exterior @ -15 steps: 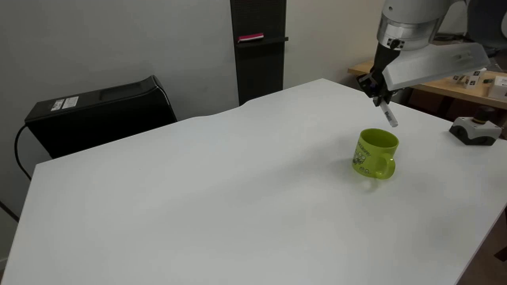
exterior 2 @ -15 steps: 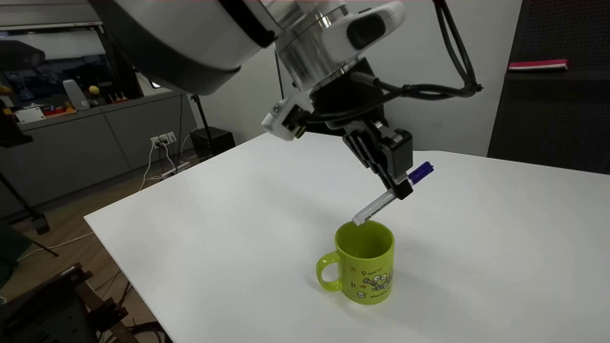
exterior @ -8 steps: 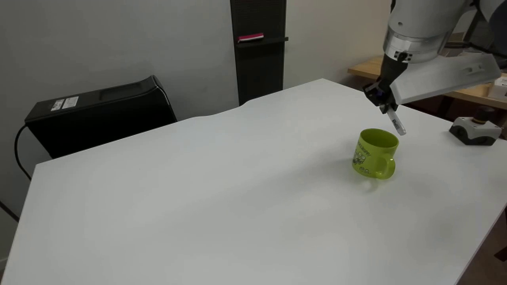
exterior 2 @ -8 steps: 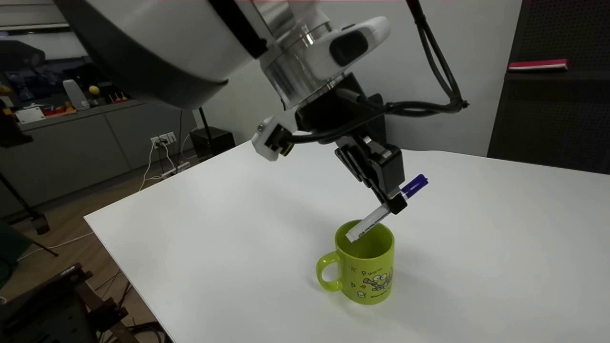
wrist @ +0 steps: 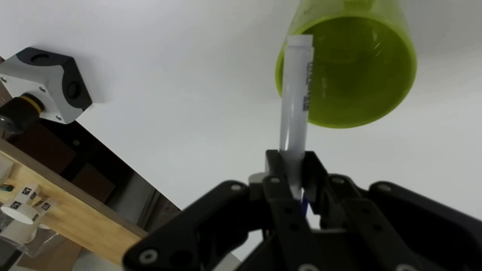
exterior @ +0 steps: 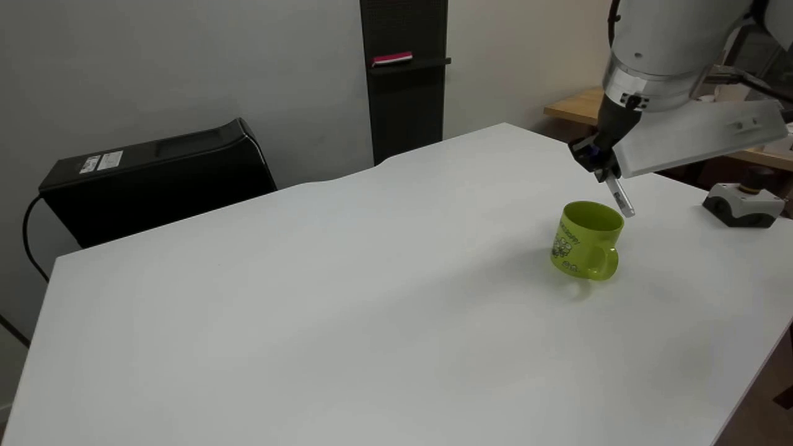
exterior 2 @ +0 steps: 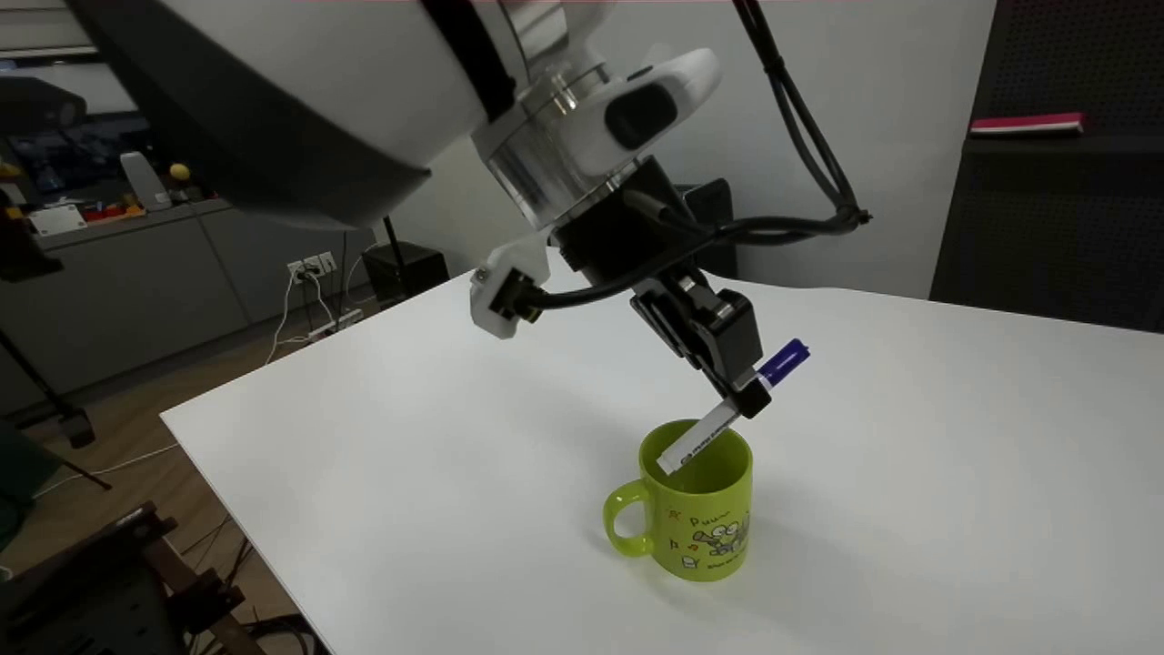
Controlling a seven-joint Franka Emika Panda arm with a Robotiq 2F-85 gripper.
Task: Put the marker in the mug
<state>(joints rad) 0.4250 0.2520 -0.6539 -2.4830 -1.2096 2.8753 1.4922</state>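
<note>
A robot arm [exterior 2: 391, 86] and push-button box [exterior: 743, 201] suggest a lab

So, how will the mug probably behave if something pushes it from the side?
A low push would probably slide the mug, not tip it: it stands upright and broad. Its glossy surface may be slippery. A push on the handle, which sticks out sideways, might turn it.

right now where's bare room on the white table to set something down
Most room: the white table from the lime-green glossy mug across to the edge beside the black boxy appliance. A smaller patch lies between the mug and the grey-black button box. Crowded: the mug's mouth, with the black gripper holding the slim white marker close by.
</note>
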